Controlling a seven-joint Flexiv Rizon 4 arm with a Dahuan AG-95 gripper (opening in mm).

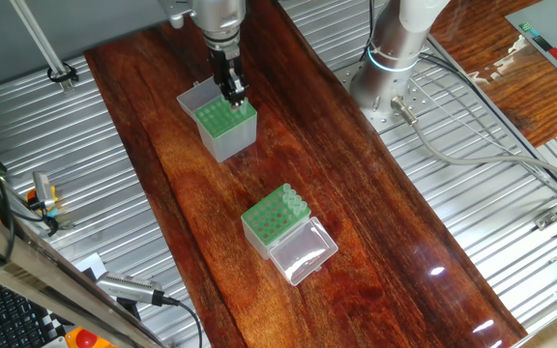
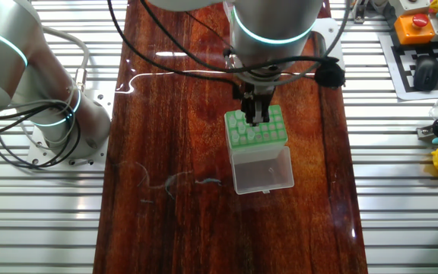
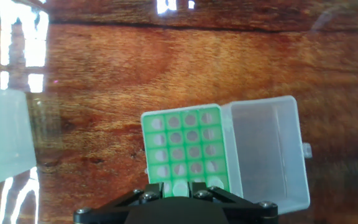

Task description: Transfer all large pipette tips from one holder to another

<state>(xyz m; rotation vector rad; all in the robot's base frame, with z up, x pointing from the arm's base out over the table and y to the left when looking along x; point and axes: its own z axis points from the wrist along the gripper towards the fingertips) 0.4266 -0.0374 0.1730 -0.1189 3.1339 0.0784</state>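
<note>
The taller grey-sided holder (image 1: 228,133) (image 2: 269,134) (image 3: 185,149) stands at the far end of the wooden board, its own clear lid (image 2: 263,169) open beside it. My gripper (image 1: 233,94) (image 2: 256,116) (image 3: 178,186) is down at the edge row of its green top. The fingers (image 3: 161,186) are close together with a pale round tip collar between them. The shorter holder (image 1: 269,224) stands nearer, with its clear lid (image 1: 304,253) open. Several large pipette tips (image 1: 292,202) stand along its far edge. The arm hides this holder in the other fixed view.
The arm's base (image 1: 395,48) (image 2: 44,106) and its cables sit on the ribbed metal table beside the board. A pale translucent box part (image 3: 2,137) shows at the left edge of the hand view. A keyboard and orange button box (image 2: 417,27) lie off the board.
</note>
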